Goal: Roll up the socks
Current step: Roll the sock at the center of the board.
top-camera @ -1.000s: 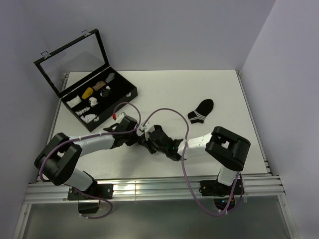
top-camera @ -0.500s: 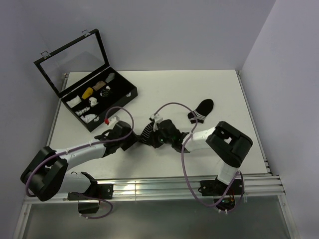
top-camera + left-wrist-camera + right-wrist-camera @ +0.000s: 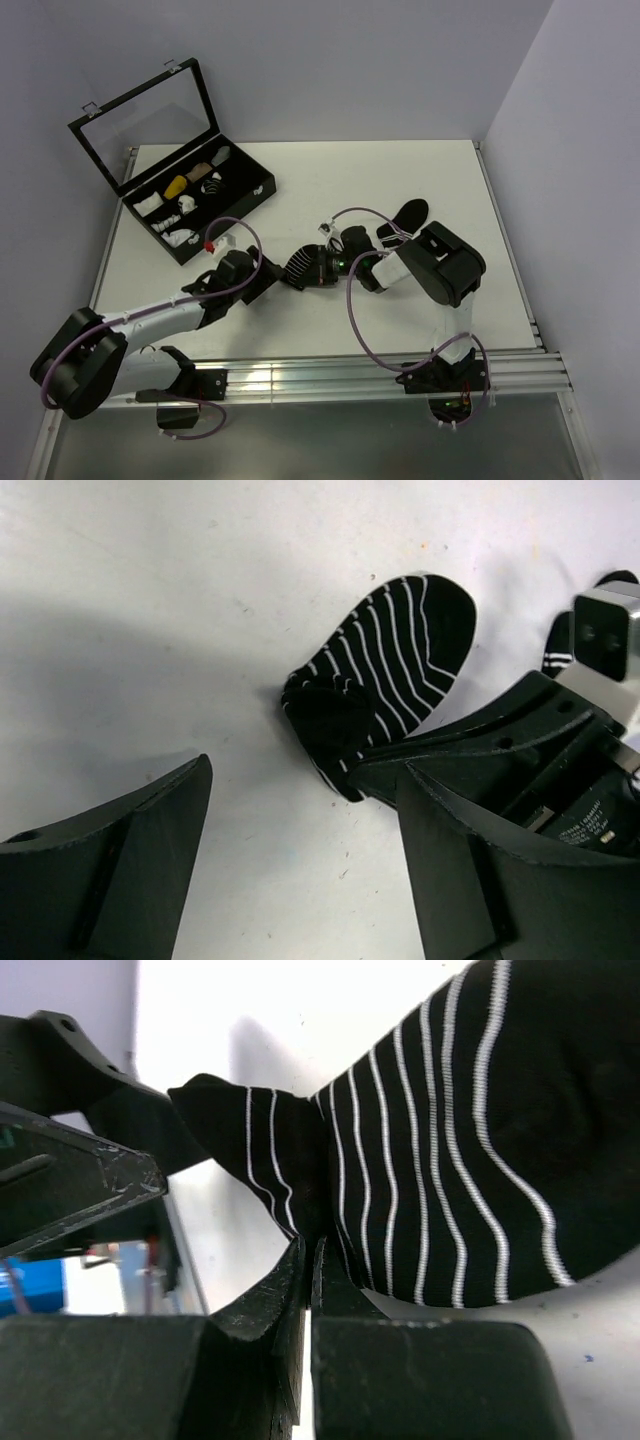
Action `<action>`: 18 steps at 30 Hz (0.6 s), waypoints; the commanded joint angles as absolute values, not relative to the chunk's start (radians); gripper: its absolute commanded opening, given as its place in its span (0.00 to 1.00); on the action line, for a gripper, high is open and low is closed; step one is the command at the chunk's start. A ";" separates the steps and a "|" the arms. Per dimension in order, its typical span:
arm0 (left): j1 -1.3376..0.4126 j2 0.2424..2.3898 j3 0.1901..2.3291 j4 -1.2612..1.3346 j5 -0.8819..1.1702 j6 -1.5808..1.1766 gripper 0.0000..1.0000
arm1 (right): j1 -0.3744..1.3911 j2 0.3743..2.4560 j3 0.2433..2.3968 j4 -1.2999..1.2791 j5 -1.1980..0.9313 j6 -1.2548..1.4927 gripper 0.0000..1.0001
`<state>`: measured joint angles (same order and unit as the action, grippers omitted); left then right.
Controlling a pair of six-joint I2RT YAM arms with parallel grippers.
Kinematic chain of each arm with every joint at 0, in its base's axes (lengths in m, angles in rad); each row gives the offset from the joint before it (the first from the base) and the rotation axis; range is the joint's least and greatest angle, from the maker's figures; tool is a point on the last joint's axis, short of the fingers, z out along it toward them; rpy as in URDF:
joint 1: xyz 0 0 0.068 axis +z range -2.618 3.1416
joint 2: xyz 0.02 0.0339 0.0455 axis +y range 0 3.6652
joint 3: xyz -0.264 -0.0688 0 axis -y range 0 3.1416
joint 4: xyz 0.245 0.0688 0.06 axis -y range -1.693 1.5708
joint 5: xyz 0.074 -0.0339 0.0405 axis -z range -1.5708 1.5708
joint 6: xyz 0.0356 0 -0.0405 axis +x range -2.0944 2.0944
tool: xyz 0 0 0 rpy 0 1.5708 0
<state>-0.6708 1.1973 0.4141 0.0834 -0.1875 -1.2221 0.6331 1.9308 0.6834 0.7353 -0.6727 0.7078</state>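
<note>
- The left claw (image 3: 303, 770) sits nearest, just short of the sock's doubled end. Its fingers are spread wide with nothing between them.
- The striped sock (image 3: 390, 660) lies flat near the middle of the table (image 3: 420, 170), between the two claws. One end is turned over into a small dark fold.
- The right claw (image 3: 308, 1260) is clenched on the sock's edge beside that fold, jaws pressed together over the fabric.
- The roll looks barely begun. To do it well, the right claw's pinch should keep the fold tight. The left claw should come in low, take both layers and turn them toward the free end. Lifting the sock would likely let the fold spring open.
- The other sock (image 3: 410, 213) lies just beyond the right arm (image 3: 440, 265), partly hidden by it.
- Farthest, at the back left, an open case (image 3: 250, 195) holds small rolled bundles (image 3: 177, 186), best left alone.
</note>
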 commanded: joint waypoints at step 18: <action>-0.672 1.443 0.489 0.219 -0.167 -1.149 0.58 | 0.574 1.999 0.715 0.640 -0.747 0.808 0.00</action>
<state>-0.6708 1.4071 0.4633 0.2436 -0.1688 -1.1736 0.5804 1.9739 0.7059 0.7147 -0.7631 0.8326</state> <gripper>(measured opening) 0.594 0.023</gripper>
